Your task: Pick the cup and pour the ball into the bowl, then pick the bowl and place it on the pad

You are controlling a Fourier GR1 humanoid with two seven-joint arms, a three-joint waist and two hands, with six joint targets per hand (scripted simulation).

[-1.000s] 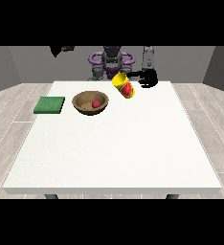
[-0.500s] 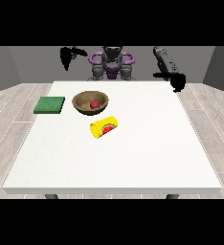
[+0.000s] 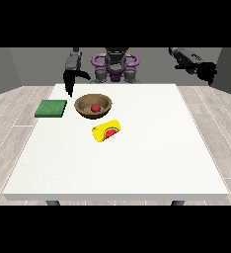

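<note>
Ball: small red ball point(image 3: 95, 107) inside the brown wooden bowl point(image 3: 83, 102); pour judged done.
Bowl: upright on the large white table point(image 3: 152, 158), far-left part, just right of the flat green square pad point(image 3: 51, 108) and apart from it; not yet on the pad.
Cup: yellow cup with a watermelon print point(image 3: 107, 130) on its side, just near-right of the bowl, free of both hands.
Hand at the view's left point(image 3: 69, 81): hanging above the far-left table edge, beyond the bowl and the pad, fingers pointing down and looking fairly straight; nothing held.
Hand at the view's right point(image 3: 207, 71): raised well off to the far right, past the table edge; holding nothing; whether the fingers are curled or straight cannot be told.
Step in hand: judged as reaching for the bowl, to carry it left to the pad.
Risk, tipping: grasp on one side of the rim likely to tilt the bowl, letting the ball roll out.
Risk, sliding: downward contact on the rim before closing could push the bowl away across the smooth top.
Risk, cup: lying on its side and round, liable to roll if nudged; close to the bowl on the near-right.
Risk, placement: pad small, so an off-centre release could leave the bowl half on its edge, tilted.
</note>
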